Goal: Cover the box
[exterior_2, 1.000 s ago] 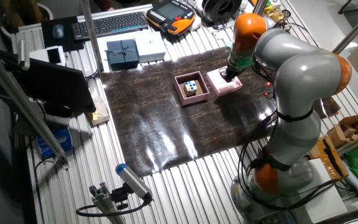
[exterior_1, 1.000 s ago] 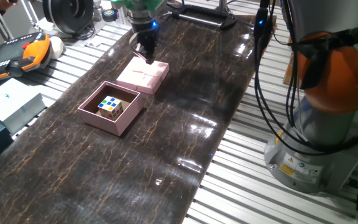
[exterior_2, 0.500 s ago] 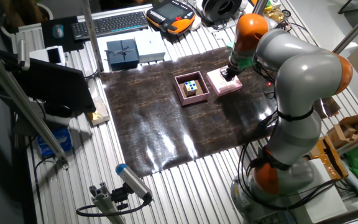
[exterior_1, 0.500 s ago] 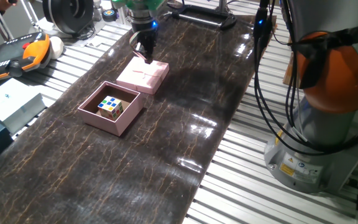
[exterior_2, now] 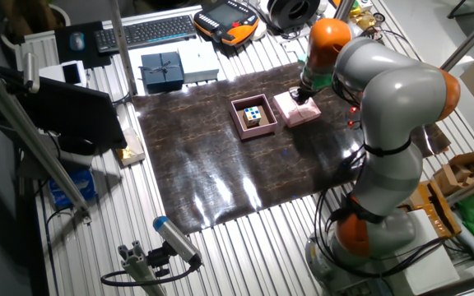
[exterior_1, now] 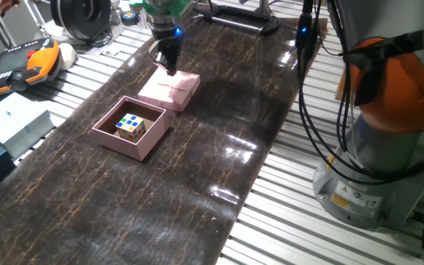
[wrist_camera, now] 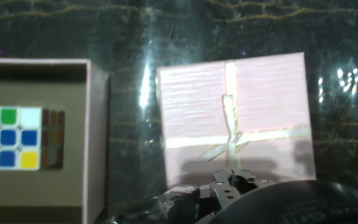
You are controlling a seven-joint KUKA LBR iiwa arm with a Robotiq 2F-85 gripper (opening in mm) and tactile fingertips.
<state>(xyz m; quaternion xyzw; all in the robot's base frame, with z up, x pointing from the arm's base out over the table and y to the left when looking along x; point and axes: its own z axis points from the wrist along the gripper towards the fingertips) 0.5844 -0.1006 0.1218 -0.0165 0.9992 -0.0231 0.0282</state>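
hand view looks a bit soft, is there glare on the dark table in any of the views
Hand view: soft overall, with a bright streak on the table beside the lid and specks at right. One fixed view: white glare patches on the dark top. The other fixed view: broad sheen across the near half.

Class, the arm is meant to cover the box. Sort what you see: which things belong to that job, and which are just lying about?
Part of the job:
box
lid
end effector
cube inside the box

Lying about:
pendant
keyboard
dark gift box
white box
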